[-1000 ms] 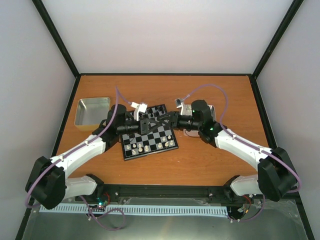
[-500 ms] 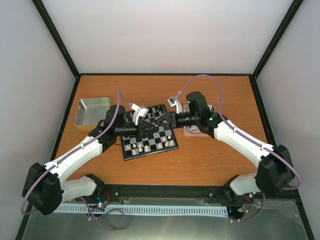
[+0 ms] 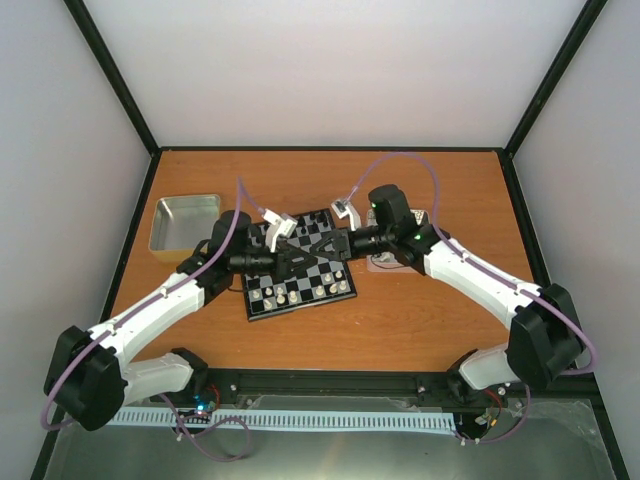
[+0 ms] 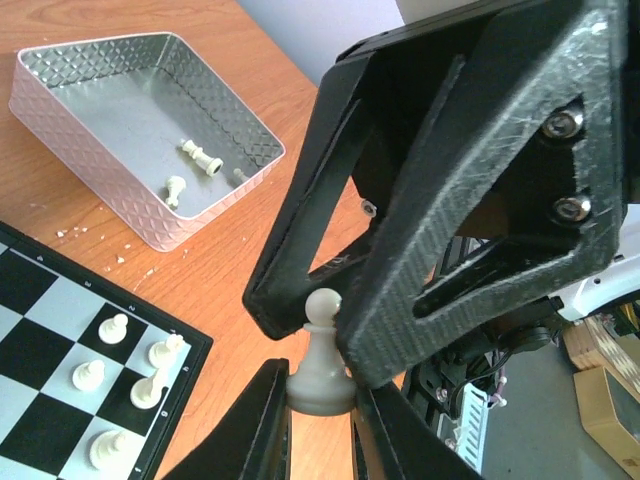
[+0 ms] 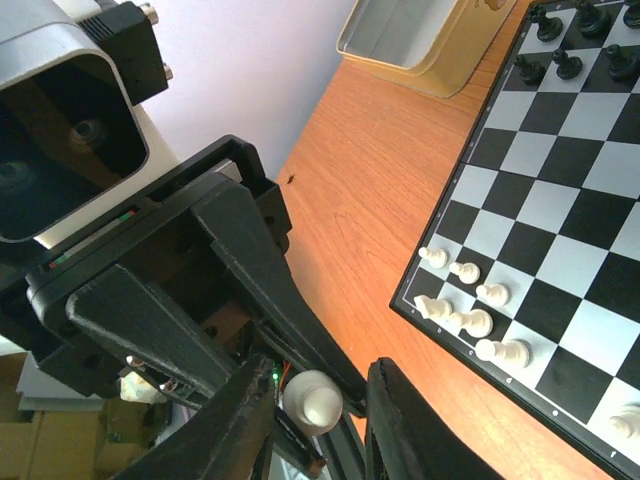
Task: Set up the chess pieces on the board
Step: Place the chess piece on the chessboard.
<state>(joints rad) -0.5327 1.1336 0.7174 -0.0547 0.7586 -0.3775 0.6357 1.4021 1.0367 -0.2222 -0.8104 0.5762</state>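
Both grippers meet above the board (image 3: pixel 318 285). My left gripper (image 4: pixel 320 388) is shut on the base of a cream-white pawn (image 4: pixel 321 368). The black fingers (image 4: pixel 450 200) of my right gripper stand around the pawn's head. In the right wrist view the pawn (image 5: pixel 315 402) sits between my right gripper's (image 5: pixel 318 390) jaws with a gap beside it, so they look open. In the top view the left gripper (image 3: pixel 303 253) and right gripper (image 3: pixel 327 245) touch tips over the board's far half. Several white pieces (image 5: pixel 470 300) stand along the board's near rows.
A silver tray (image 4: pixel 150 225) to the right of the board holds a few white pieces (image 4: pixel 200 160); the right arm mostly hides it in the top view. Another silver tray (image 3: pixel 185 222) stands at the far left. Black pieces (image 5: pixel 570 60) stand on the board's far rows.
Both grippers have moved slightly the same way above the board and still meet at the pawn. The right gripper has turned a little.
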